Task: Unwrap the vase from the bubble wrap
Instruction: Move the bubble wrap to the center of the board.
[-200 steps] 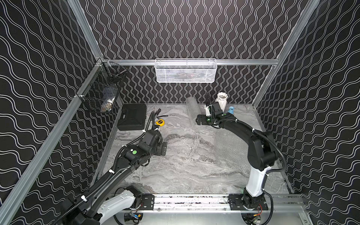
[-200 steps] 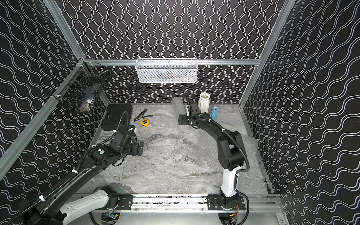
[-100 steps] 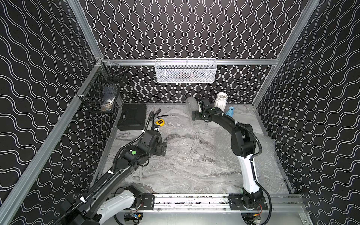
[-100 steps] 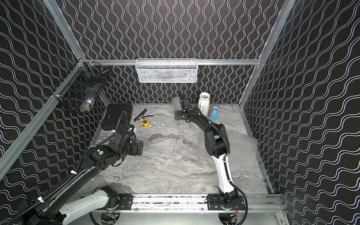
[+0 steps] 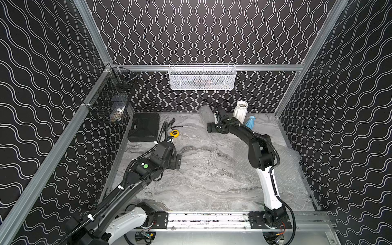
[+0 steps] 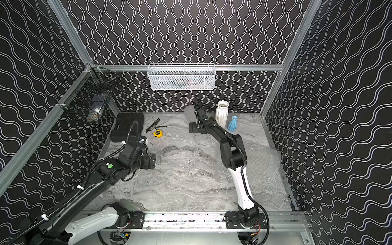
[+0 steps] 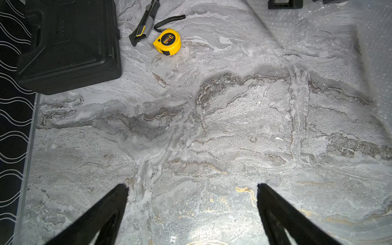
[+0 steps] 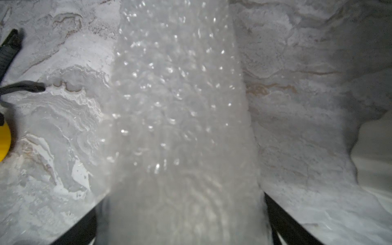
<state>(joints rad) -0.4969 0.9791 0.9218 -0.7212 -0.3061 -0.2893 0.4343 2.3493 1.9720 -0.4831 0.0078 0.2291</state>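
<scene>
A rolled tube of bubble wrap (image 5: 205, 112) (image 6: 188, 112) lies at the back of the marble table; I cannot see what it holds. My right gripper (image 5: 210, 128) (image 8: 180, 201) sits over its near end, open, with the roll (image 8: 176, 95) filling nearly the whole gap between the fingers. A bare white ribbed vase (image 5: 240, 110) and a small blue vase (image 5: 249, 123) stand just right of it. Flat bubble wrap sheets (image 5: 284, 161) lie on the right. My left gripper (image 5: 178, 161) (image 7: 192, 186) hovers open over bare table on the left.
A black case (image 5: 145, 127), a utility knife (image 5: 170, 123) and a yellow tape measure (image 5: 174, 133) lie at the back left. A white mesh basket (image 5: 202, 77) hangs on the back rail, a black wire basket (image 5: 110, 101) on the left rail.
My right arm folded in and its gripper shifted left, away from the vases and onto the end of the roll. The left arm stayed still.
</scene>
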